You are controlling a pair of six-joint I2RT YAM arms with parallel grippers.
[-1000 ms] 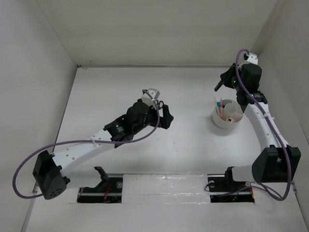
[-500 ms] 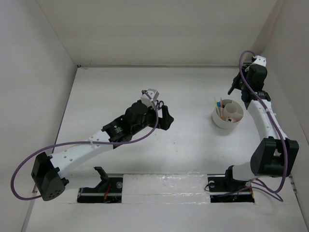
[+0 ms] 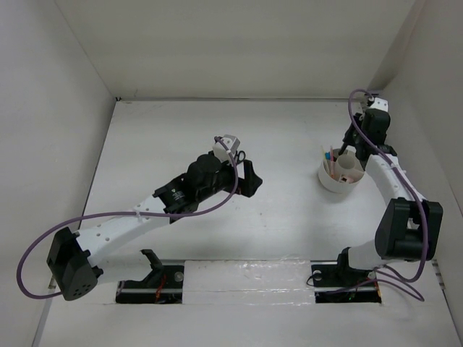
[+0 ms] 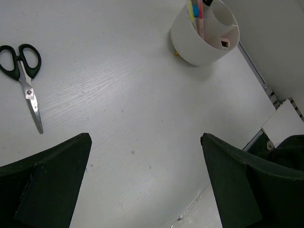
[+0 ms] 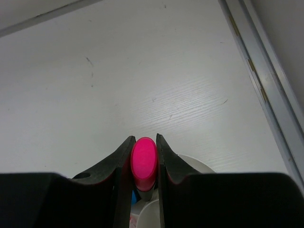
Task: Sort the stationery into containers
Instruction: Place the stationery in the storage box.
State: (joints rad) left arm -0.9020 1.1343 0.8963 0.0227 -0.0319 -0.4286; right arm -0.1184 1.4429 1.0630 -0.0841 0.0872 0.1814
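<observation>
My right gripper (image 5: pixel 144 142) is shut on the pink-red cap of a black marker (image 5: pixel 144 164) and holds it upright over the round white tub (image 5: pixel 197 161). In the top view the right gripper (image 3: pixel 348 144) hangs just above the far rim of the tub (image 3: pixel 338 185). The tub (image 4: pixel 187 42) holds yellow, blue and pink sticks (image 4: pixel 195 10) in one compartment. My left gripper (image 4: pixel 145 137) is open and empty above bare table; in the top view it (image 3: pixel 248 178) is mid-table. Black-handled scissors (image 4: pixel 22 71) lie flat to its left.
White walls close in the table on the left, the back and the right (image 3: pixel 427 87). A metal rail (image 5: pixel 259 80) runs along the right wall's foot close to the tub. The arm bases stand at the near edge (image 3: pixel 239 278).
My right gripper, still holding the marker, has swung round from the tub's far left to its far side and come down closer over it. The left arm has barely moved.
</observation>
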